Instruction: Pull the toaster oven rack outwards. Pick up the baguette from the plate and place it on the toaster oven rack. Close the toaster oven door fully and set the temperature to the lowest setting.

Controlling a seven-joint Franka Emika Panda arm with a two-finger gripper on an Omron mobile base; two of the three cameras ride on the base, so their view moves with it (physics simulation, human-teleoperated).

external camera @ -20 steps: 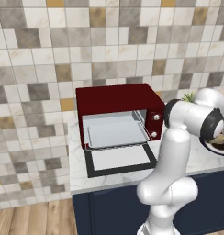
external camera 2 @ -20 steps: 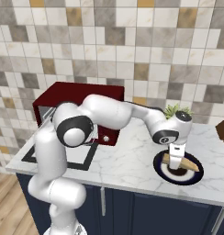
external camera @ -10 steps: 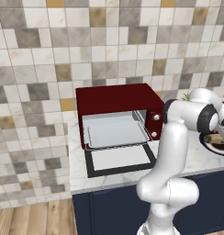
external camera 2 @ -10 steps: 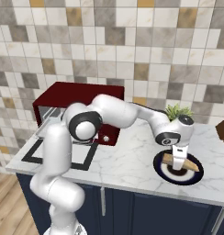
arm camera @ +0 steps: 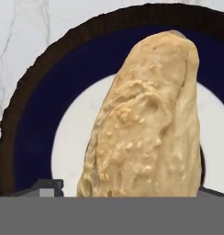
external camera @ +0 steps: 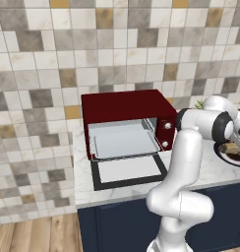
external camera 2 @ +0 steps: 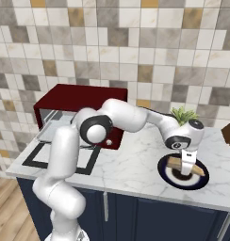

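Gripper point(external camera 2: 187, 165) at lower right of right base view, fingers down astride baguette point(external camera 2: 184, 165) on plate point(external camera 2: 169, 178); grasping or merely spread, cannot tell. Baguette lies on plate.

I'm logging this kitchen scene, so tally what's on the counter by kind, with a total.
Oven: 1
Rack: 1
Plate: 1
Baguette: 1
Potted plant: 1
Wooden block: 1
Total: 6
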